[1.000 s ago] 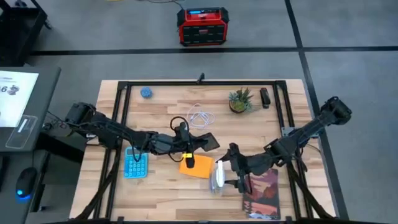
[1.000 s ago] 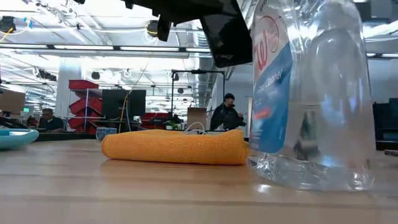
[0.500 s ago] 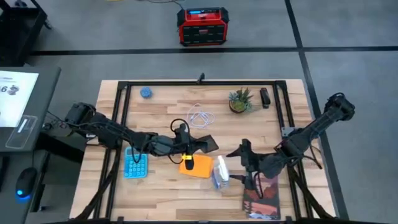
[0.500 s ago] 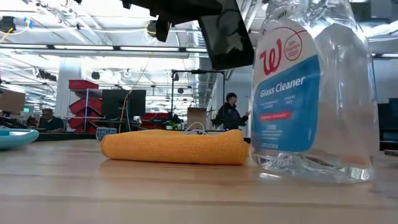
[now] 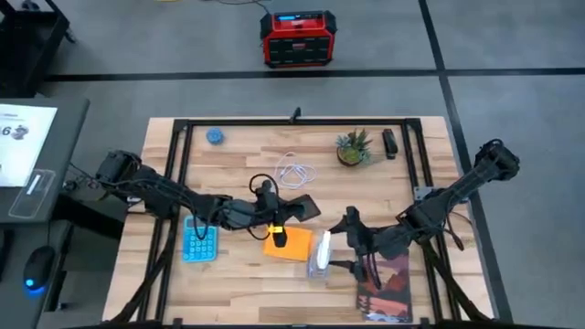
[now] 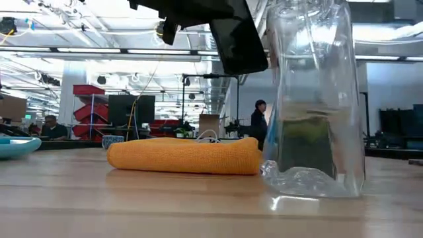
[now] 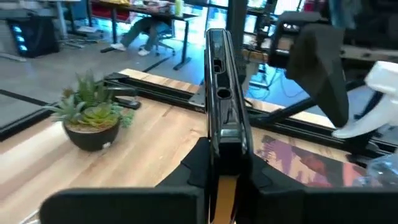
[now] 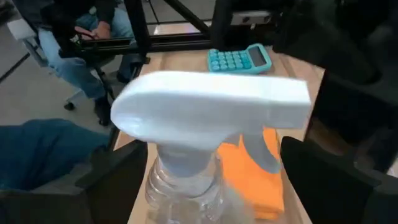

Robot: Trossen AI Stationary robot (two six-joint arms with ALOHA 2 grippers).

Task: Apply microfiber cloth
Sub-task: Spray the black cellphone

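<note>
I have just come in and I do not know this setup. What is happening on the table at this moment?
Two robot arms work at a wooden table. The left gripper holds a black smartphone on edge, above the folded microfiber cloth, which lies flat on the table untouched. The right gripper is open around the top of a clear spray bottle, standing beside the cloth. A blue calculator, a dark reddish book and a small plant lie around them.

Spray bottle (image 6: 316, 99): top cut off by the low view's upper edge. Orange cloth (image 8: 264, 177): largely hidden behind the bottle in the right wrist view. Phone (image 7: 222, 118): seen edge-on, lower end hidden between the left gripper's fingers (image 7: 196, 165).
</note>
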